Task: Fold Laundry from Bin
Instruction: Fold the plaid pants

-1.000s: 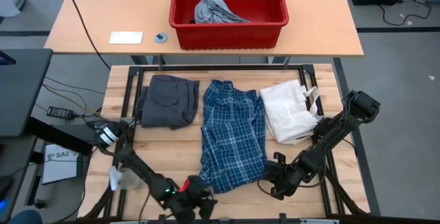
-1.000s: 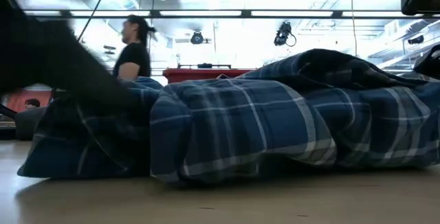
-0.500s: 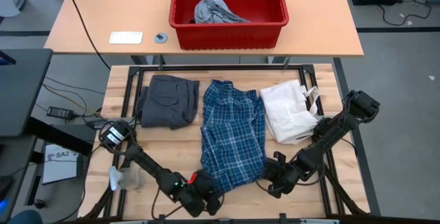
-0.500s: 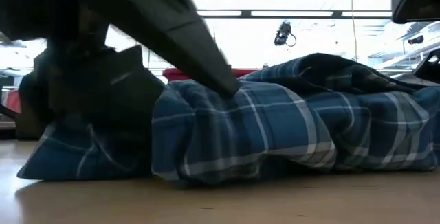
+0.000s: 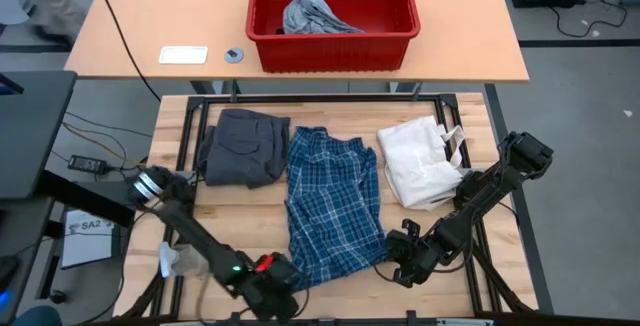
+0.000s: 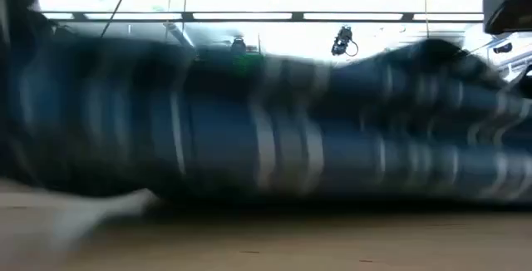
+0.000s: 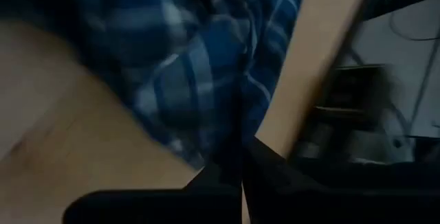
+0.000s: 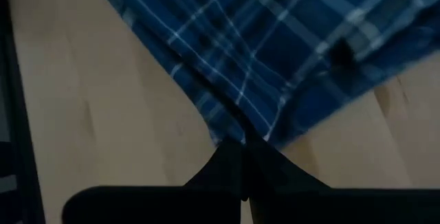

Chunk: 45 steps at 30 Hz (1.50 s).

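Both arms are matte black, jointed links with chunky housings, the left claw (image 5: 283,288) showing small green and red lights by its wrist and a pale round cap at its base, the right claw (image 5: 401,259) ending in 2 dark tapered fingers (image 8: 258,159).

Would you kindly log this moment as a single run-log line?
stage: folding plaid shirt | left gripper: shut on shirt's near-left corner | right gripper: shut on near-right corner | bin: grey garment inside
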Motion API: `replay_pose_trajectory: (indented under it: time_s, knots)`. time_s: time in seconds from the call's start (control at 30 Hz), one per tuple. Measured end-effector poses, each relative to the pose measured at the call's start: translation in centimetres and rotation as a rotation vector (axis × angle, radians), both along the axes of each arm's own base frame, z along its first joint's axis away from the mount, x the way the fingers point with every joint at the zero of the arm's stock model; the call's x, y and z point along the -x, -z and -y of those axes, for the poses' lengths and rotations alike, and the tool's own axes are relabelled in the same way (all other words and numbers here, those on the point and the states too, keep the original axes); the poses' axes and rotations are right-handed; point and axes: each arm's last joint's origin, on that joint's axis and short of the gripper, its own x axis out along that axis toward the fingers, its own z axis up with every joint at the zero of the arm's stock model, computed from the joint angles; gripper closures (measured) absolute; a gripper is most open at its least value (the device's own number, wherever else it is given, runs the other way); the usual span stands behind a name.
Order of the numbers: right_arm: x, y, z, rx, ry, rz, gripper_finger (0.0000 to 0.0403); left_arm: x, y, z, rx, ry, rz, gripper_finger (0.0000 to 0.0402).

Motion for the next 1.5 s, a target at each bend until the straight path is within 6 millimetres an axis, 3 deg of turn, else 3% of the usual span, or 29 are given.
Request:
replay_pose_trajectory:
  time_s: [0.07,0.17,0.3,0.43,0.67,0.87,0.97,1.1,1.23,1.5]
  knots:
    - [0.2,0.0,-0.2,0.003,-0.012,0.003,0.0394,1.1,-1.4,0.0,-0.014,0.004,-0.001,0.0399]
    - [0.4,-0.1,-0.6,0.012,-0.042,0.014,0.0394,1.8,-1.9,0.1,-0.023,0.010,-0.007,0.0400]
    - [0.8,-0.1,-1.2,-0.006,-0.098,0.017,0.0392,1.1,-2.1,1.0,0.056,0.066,0.065,0.0400]
    - [0.7,-0.4,-2.2,-0.123,-0.153,0.035,0.0362,0.5,-1.2,1.1,0.069,0.089,0.054,0.0392]
    - [1.0,-1.6,-3.6,-0.301,-0.253,0.009,0.0269,1.0,-2.7,1.2,0.141,0.101,0.056,0.0313]
    - [1.2,-2.0,-2.5,-0.185,-0.162,0.058,0.0220,1.7,-3.8,-0.3,0.085,0.015,0.024,0.0250]
    - [0.5,-2.1,-2.0,-0.077,-0.174,0.151,0.0214,0.4,-4.7,-1.6,-0.019,0.027,0.116,0.0239]
    - [-0.1,-2.0,-2.0,0.115,-0.355,0.259,0.0209,-2.1,-5.5,-2.9,-0.236,0.247,0.255,0.0237]
    - [-0.5,-2.1,-1.9,0.218,-0.465,0.307,0.0209,-4.0,-6.0,-4.9,-0.347,0.369,0.313,0.0237]
    - [-1.9,-2.5,-2.2,0.297,-0.558,0.433,0.0211,-6.0,-4.5,-6.2,-0.516,0.548,0.345,0.0237]
